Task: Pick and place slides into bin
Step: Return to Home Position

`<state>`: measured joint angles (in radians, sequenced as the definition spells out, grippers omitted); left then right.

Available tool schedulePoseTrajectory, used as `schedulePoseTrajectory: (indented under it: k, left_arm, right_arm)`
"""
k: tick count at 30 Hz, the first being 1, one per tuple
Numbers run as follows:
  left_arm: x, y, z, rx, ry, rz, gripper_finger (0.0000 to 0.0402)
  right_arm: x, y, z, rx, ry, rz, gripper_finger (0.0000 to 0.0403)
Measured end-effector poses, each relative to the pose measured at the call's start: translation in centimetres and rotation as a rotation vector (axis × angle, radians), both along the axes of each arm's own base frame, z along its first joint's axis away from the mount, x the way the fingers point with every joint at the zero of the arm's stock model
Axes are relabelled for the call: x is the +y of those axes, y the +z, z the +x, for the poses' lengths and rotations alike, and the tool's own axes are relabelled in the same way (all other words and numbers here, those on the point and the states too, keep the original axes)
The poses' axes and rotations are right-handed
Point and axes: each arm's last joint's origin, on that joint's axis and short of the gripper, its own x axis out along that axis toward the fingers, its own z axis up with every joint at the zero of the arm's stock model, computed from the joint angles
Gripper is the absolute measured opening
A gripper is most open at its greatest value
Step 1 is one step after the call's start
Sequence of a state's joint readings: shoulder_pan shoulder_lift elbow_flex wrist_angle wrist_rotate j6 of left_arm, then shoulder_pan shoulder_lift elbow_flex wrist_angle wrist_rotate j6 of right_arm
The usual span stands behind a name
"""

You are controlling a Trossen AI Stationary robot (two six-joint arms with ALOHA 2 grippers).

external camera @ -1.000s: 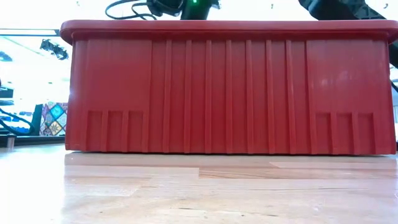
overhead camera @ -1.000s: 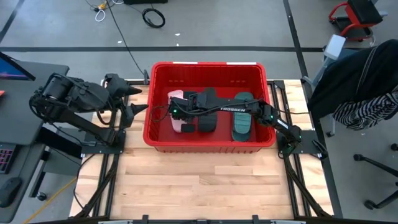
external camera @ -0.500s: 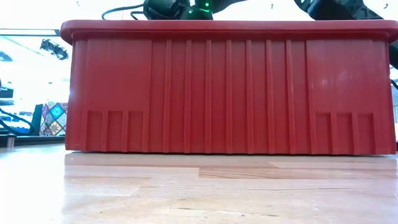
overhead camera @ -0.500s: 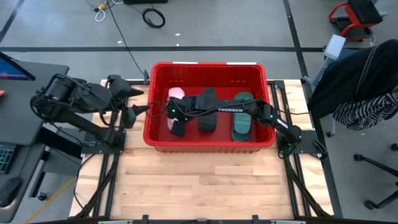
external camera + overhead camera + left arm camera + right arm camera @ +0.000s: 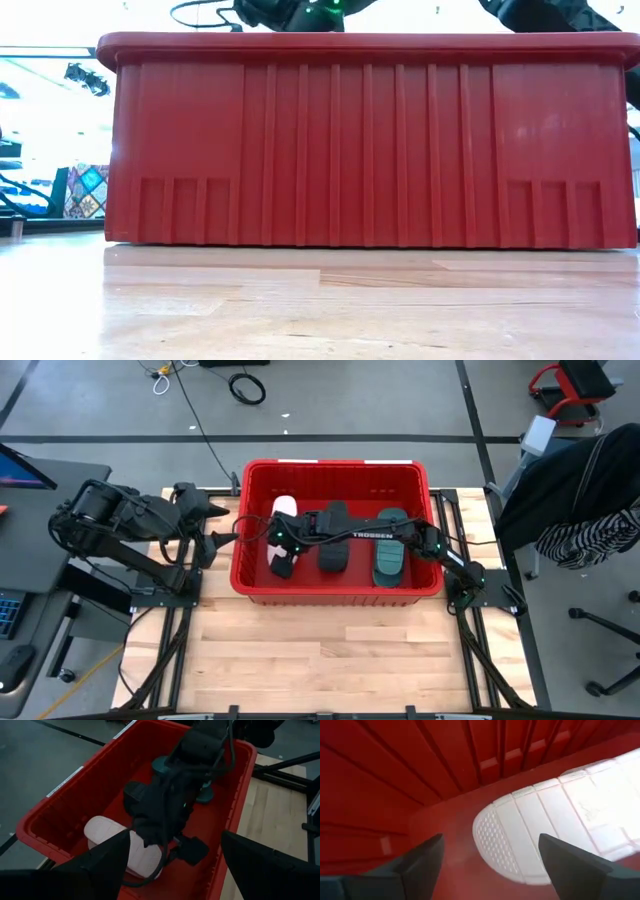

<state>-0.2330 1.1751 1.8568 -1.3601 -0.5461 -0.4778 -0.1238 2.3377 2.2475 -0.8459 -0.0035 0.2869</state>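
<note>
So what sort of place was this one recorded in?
Probably a robotics lab or workshop: a wooden workbench stands on a bare concrete floor, with loose cables lying behind it and a computer monitor beside it.

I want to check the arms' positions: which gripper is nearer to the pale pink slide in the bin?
Right. The right gripper hangs inside the red bin, close beside the pink slide, jaws open. The left gripper waits outside the bin's left wall.
</note>
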Motion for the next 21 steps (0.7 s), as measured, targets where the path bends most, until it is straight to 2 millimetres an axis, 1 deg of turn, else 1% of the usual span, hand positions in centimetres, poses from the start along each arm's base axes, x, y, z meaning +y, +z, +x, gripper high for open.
schedulePoseTrajectory:
  k: [5,8,11,13,17,21]
  left_arm:
    - [0.0,0.0,0.0,0.004,-0.002,0.003,0.0313]
    - [0.0,-0.1,-0.1,0.01,-0.001,0.004,0.0313]
    - [0.0,-0.1,-0.1,0.018,-0.002,0.006,0.0313]
    - [0.0,-0.1,-0.1,0.016,-0.002,0.006,0.0313]
    - [0.1,0.1,-0.5,-0.009,-0.004,0.001,0.0313]
    - [-0.3,0.4,-0.4,-0.036,-0.042,0.014,0.0313]
  right_arm:
    - [-1.0,2.1,-1.1,-0.008,-0.005,-0.033,0.0339]
    - [-1.9,4.0,-2.4,-0.01,-0.017,-0.077,0.034]
    - [-2.5,6.9,-4.3,-0.022,-0.02,-0.132,0.0336]
    - [-2.5,9.2,-5.8,-0.045,0.007,-0.172,0.0332]
    - [-1.8,14.2,-9.1,-0.128,0.107,-0.262,0.0319]
    - [-1.2,18.1,-12.2,-0.225,0.15,-0.306,0.0296]
